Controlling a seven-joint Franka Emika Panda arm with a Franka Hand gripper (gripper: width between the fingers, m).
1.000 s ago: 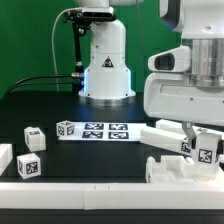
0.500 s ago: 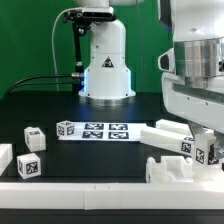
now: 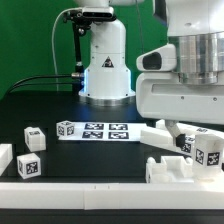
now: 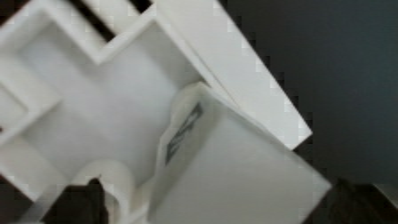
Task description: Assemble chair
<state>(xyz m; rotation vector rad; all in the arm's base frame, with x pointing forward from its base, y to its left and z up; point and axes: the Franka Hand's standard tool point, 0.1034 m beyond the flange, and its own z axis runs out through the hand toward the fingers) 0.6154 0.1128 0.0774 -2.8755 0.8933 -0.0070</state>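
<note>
Exterior view: the chair [image 3: 170, 170] is seen at the lower right, the gripper [image 3: 183, 133] down among its parts; the jaws are parted. If a release is in hand, withdrawal should be made straight upward. Since the earlier frame, the arm has been shifted leftward.

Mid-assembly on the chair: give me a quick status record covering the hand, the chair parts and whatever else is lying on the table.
hand: low over the chair parts, at the exterior view's right; open
chair parts: white tagged pieces grouped under the hand
marker board: flat, mid-table
tagged blocks: loose, to the exterior view's left of the marker board
robot base: behind the marker board
</note>
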